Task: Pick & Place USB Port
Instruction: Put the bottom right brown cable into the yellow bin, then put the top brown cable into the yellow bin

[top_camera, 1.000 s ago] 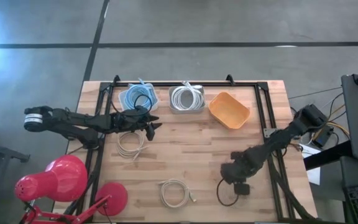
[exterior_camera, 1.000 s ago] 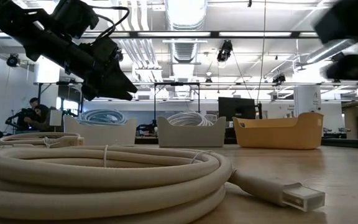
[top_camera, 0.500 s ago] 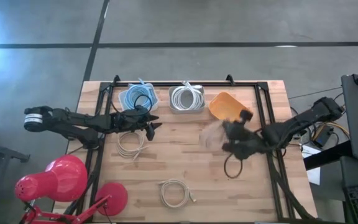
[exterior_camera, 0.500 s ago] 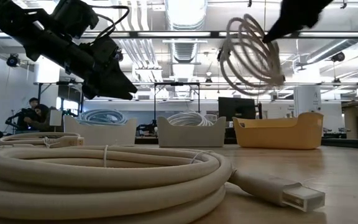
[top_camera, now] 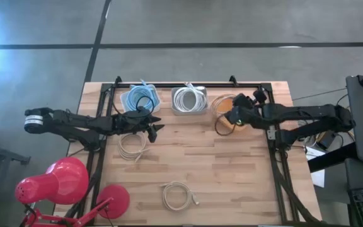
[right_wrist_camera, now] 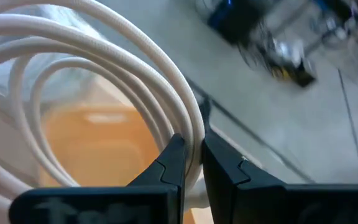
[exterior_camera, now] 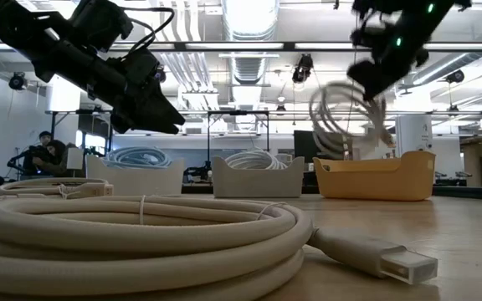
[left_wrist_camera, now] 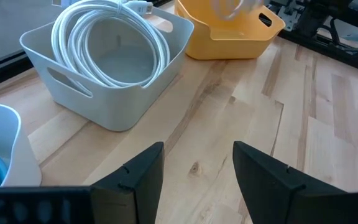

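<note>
Above the yellow bin (top_camera: 222,101) at two o'clock on the table (top_camera: 194,157), the right gripper (top_camera: 235,115) pinches a coiled white cable (exterior_camera: 341,117), which hangs clear over the bin; left gripper (top_camera: 156,124), fingers spread and holding nothing, hovers at ten o'clock beside the blue bin (top_camera: 137,98); two further coils (top_camera: 133,145) lie on the tabletop.

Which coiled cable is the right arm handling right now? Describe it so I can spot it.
Start at the row of three bins along the table's far edge and find the orange bin at the right end. The white coiled cable hangs over it, pinched in the right gripper; every other coil lies in a bin or on the table.
</note>
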### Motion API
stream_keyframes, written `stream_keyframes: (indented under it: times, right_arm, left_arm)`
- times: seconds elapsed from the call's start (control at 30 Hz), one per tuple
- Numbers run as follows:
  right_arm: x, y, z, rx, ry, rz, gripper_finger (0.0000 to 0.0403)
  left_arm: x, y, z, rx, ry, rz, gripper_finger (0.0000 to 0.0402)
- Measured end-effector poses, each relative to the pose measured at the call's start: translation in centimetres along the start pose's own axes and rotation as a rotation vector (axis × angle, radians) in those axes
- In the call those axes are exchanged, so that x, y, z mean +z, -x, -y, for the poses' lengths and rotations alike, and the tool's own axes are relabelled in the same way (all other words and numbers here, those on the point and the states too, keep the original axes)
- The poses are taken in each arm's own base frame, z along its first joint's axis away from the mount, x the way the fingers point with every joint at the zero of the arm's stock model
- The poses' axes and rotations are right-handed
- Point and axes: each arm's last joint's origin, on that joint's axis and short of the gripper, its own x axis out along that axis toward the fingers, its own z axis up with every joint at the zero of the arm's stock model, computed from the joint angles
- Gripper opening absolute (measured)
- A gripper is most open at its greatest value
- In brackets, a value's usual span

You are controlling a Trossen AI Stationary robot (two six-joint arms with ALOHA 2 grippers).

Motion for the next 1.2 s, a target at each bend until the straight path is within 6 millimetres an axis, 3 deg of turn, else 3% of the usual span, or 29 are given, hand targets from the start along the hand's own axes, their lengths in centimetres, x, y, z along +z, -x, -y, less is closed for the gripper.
stream_keyframes:
  times: [0.23,0.6,0.8,1.2]
  right_arm:
    - [-2.7,-3.7,0.3,-0.125,-0.077,-0.135,0.0034]
    - [-4.6,-5.3,-0.5,-0.174,-0.083,-0.204,0.0044]
    - [-5.0,-5.9,-1.2,-0.189,-0.040,-0.229,0.0083]
    - [-3.2,-5.3,-1.4,-0.108,-0.077,-0.233,0.0136]
  left_arm:
    - [0.0,0.0,0.0,0.000,0.007,0.000,0.0195]
    - [0.0,0.0,0.0,0.001,0.010,-0.001,0.0195]
    - [0.0,0.0,0.0,0.001,0.011,-0.002,0.0195]
    - [0.0,0.0,0.0,0.002,0.012,-0.003,0.0195]
